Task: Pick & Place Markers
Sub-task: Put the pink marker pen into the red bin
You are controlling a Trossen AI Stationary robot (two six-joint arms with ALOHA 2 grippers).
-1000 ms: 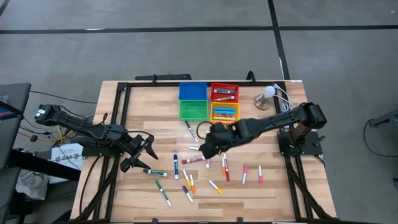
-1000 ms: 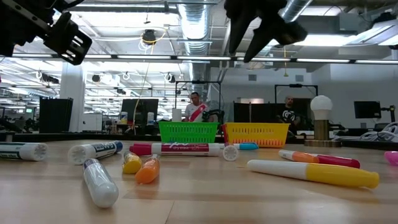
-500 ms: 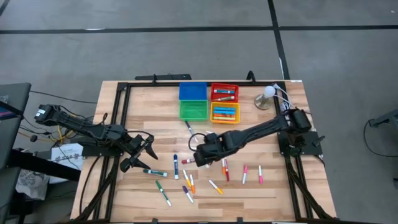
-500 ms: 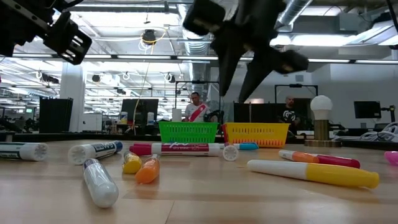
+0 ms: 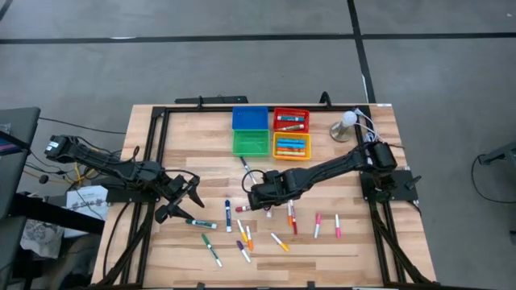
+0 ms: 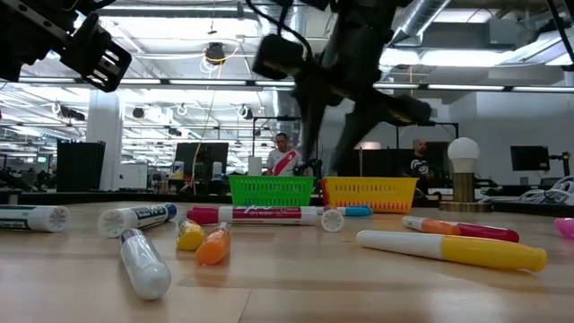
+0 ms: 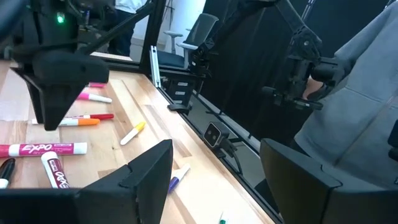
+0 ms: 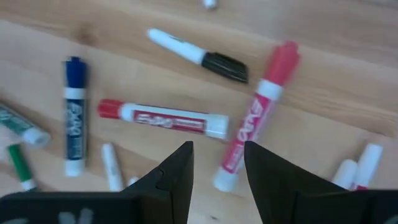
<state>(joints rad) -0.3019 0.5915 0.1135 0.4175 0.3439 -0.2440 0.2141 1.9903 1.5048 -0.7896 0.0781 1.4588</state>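
Markers (image 5: 274, 219) lie scattered flat on the near half of the wooden table. My right gripper (image 5: 256, 198) hovers open above a red-capped marker (image 8: 165, 118) and a pink-capped marker (image 8: 256, 118). The pink one's white end lies below the gap between its fingers. A black-capped marker (image 8: 200, 56) and a blue one (image 8: 73, 124) lie close by. In the low view the right gripper (image 6: 330, 166) stands above the red marker (image 6: 260, 214) without touching it. My left gripper (image 5: 182, 198) waits open over the table's left side, beside a green marker (image 5: 200, 223).
Four square bins stand at the far middle: blue (image 5: 250, 118), red (image 5: 291, 120), green (image 5: 251, 142), yellow (image 5: 291, 146). The red and yellow ones hold markers. A small lamp with a white bulb (image 5: 347, 125) stands at the far right. People show in the room behind (image 6: 283, 154).
My right gripper has moved toward the table's left and near edges and come down, from higher up to just above the red and pink markers. The markers have stayed where they were.
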